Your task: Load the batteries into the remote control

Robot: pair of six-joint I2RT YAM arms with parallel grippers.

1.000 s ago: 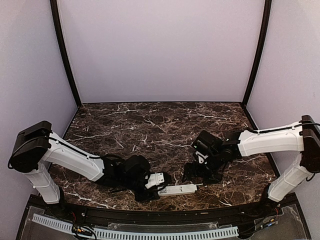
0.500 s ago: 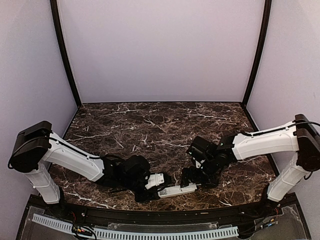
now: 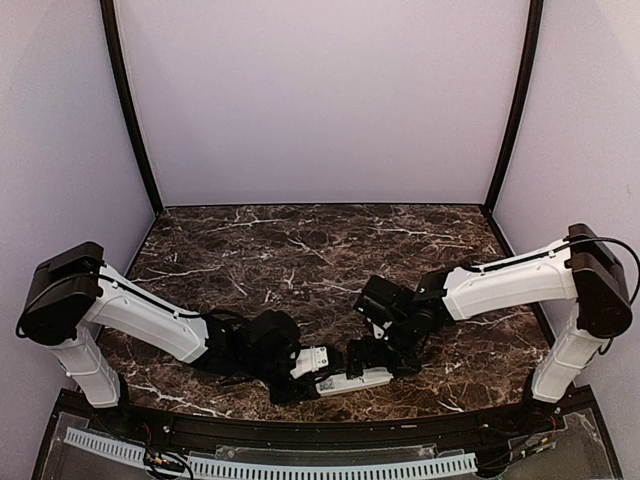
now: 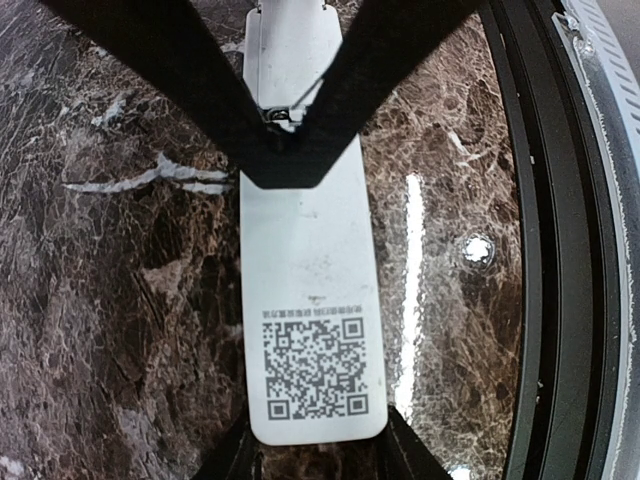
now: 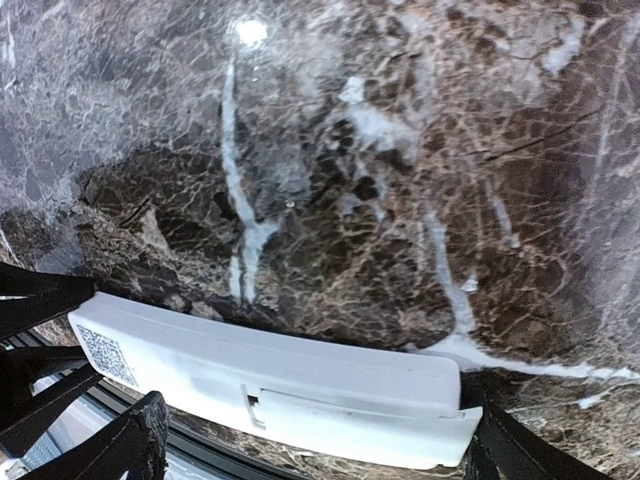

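Note:
The remote control (image 3: 356,381) is a slim white bar lying back-up near the table's front edge. My left gripper (image 3: 322,381) is shut on its left end; in the left wrist view the fingers (image 4: 228,462) press both sides of the end that carries the square code sticker (image 4: 322,368). My right gripper (image 3: 378,362) hangs open over the remote's right end. In the right wrist view its fingers (image 5: 120,445) stand wide apart on either side of the remote control (image 5: 300,375), whose battery cover seam shows. The batteries are out of view.
The dark marble table (image 3: 300,250) is bounded by a black front rail (image 3: 300,425), which runs close beside the remote in the left wrist view as the rail (image 4: 540,250). Lilac walls close off the back and sides.
My right arm has swung left and toward the front edge, bringing its open gripper over the remote's right end. The left arm and the remote have stayed put.

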